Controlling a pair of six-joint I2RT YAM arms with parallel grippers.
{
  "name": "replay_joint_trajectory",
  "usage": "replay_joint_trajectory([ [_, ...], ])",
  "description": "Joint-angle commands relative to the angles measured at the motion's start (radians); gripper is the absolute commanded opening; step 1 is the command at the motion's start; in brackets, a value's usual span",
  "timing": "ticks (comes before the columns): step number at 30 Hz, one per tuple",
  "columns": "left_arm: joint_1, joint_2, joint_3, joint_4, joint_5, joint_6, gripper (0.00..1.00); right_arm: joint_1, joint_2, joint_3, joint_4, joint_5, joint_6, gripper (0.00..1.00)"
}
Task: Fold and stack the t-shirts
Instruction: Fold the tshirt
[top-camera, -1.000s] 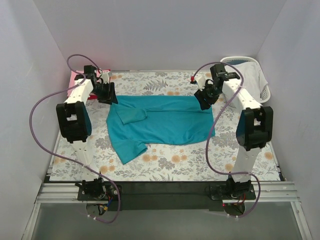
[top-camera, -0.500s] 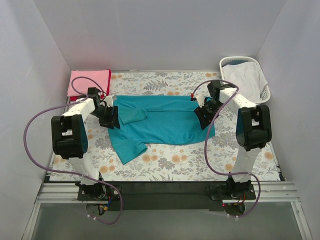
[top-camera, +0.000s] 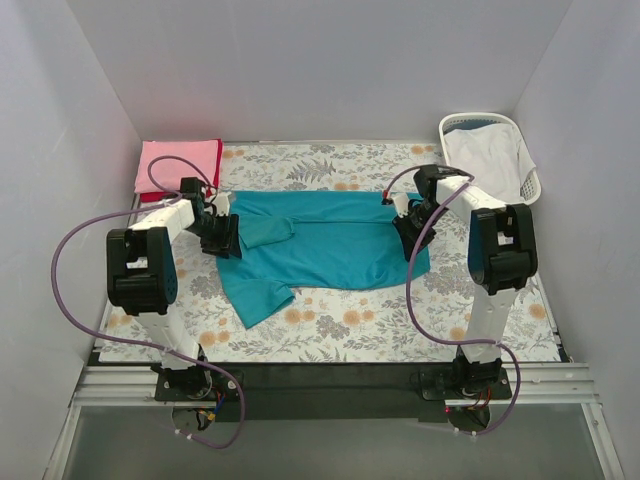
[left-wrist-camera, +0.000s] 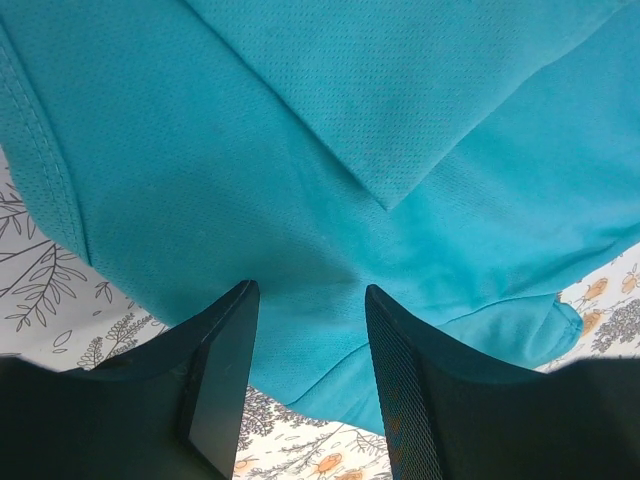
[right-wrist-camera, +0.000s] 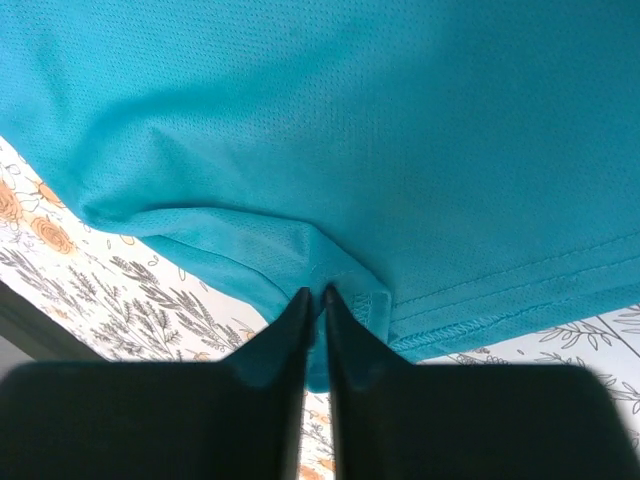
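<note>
Where the floral table (top-camera: 340, 322) shows bare, it is a broad band along the near edge and a narrower strip on the far side.

Teal t-shirt (top-camera: 330, 245): spread flat mid-table, far edge straight from left to right, one sleeve folded over the body at left, the other sticking out toward the near left. Its stitched hem lies at the right end.

White laundry basket (top-camera: 531, 186): far right corner, white cloth inside, apart from the teal shirt.

Pink t-shirt (top-camera: 178, 160): folded, far left corner, against the wall. Red t-shirt (top-camera: 149, 197): only a sliver showing under the pink one's near edge.

Left gripper (left-wrist-camera: 305, 300): low over the teal shirt's left end, fingers spread, nothing between them.

Right gripper (right-wrist-camera: 315, 295): at the hem, fingers pressed together, pinching a small puckered fold of teal cloth.
</note>
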Motion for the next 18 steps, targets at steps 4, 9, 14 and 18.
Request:
replay_joint_trajectory([
  [4, -0.003, -0.006, -0.037, 0.035, -0.037, 0.003, 0.45, -0.018, -0.116, -0.020, -0.065, -0.042, -0.008, 0.01],
  [9, -0.003, -0.003, -0.061, 0.038, -0.074, 0.001, 0.45, -0.020, -0.184, -0.098, -0.083, -0.025, -0.030, 0.01],
  [14, -0.001, 0.003, -0.074, 0.036, -0.091, 0.001, 0.45, -0.021, -0.233, -0.201, -0.083, -0.014, -0.056, 0.01],
  [18, -0.001, 0.005, -0.081, 0.035, -0.103, 0.004, 0.45, -0.023, -0.271, -0.244, -0.083, -0.004, -0.062, 0.03],
])
